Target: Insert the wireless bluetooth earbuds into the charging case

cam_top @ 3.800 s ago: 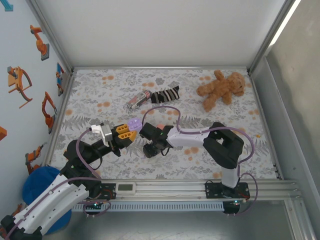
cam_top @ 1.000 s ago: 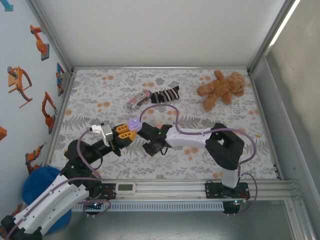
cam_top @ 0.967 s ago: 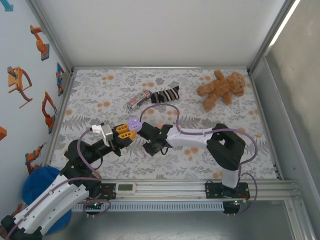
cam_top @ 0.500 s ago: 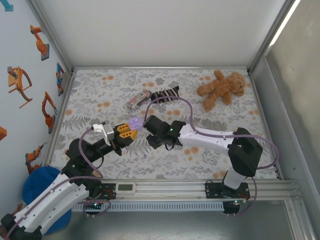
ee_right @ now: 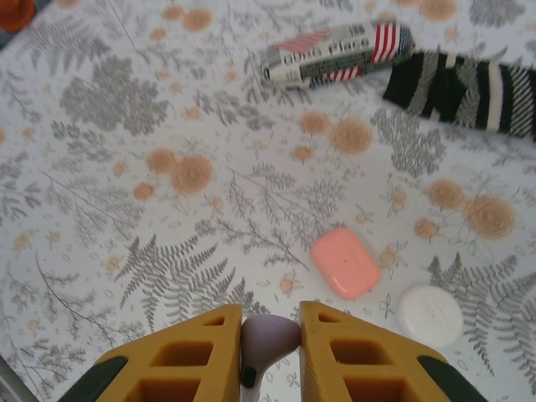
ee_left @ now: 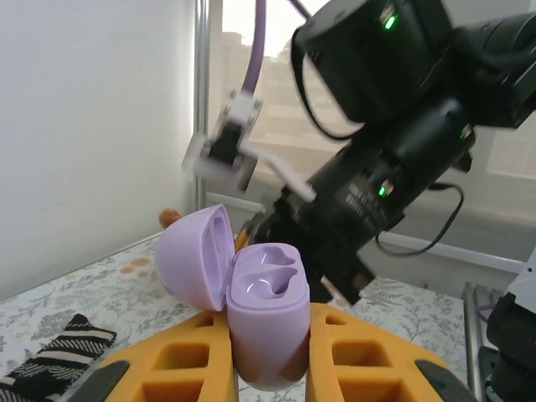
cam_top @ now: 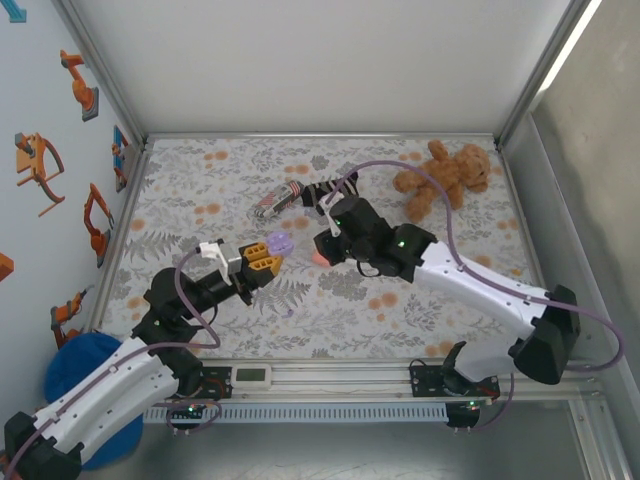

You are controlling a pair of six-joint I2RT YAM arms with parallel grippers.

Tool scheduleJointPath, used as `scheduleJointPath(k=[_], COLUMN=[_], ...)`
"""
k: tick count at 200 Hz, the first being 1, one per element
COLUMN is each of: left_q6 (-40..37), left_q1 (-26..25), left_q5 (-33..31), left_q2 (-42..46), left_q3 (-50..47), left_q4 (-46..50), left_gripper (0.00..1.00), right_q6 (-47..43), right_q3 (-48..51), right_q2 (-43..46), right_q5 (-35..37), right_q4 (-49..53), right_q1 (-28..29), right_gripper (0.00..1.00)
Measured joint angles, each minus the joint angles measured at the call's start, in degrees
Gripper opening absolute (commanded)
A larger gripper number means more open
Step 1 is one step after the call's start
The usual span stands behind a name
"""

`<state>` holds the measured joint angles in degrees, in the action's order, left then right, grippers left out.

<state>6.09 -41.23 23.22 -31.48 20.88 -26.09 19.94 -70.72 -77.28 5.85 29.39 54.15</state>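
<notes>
Well, right arm [cam_top: 470,285] outstretched; end effector [ee_right: 270,316] pinching earbud [ee_right: 268,342].

Probably a robotics lab: aluminium frame [cam_top: 340,372], floral table cover [cam_top: 190,190]

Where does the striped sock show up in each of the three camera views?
Top external: the sock lies at the far middle of the table cover.
Left wrist: the sock is in the bottom left corner.
Right wrist: the sock is at the upper right edge.
Shared landmark: the flowered table cover under it.
</notes>
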Motion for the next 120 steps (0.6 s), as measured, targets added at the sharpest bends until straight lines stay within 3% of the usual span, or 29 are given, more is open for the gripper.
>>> scheduleJointPath(k=[55,120], left_q6=[-3.43,-4.96], left_q1=[0.0,-0.17], left_q5=[-0.55,-1.44], left_q2=[-7.43,-16.79], left_q3=[2.89,7.04], left_q4=[-4.39,-10.23], left_gripper=[0.0,0.0], right_q6=[-2.51,-3.3], right_q3=[-7.21,-8.83], right_q2=[6.78,8.04], right_q5=[0.17,-1.31], right_q4=[-0.09,-2.27], right_q1=[0.02,0.02], right_gripper=[0.21,0.21])
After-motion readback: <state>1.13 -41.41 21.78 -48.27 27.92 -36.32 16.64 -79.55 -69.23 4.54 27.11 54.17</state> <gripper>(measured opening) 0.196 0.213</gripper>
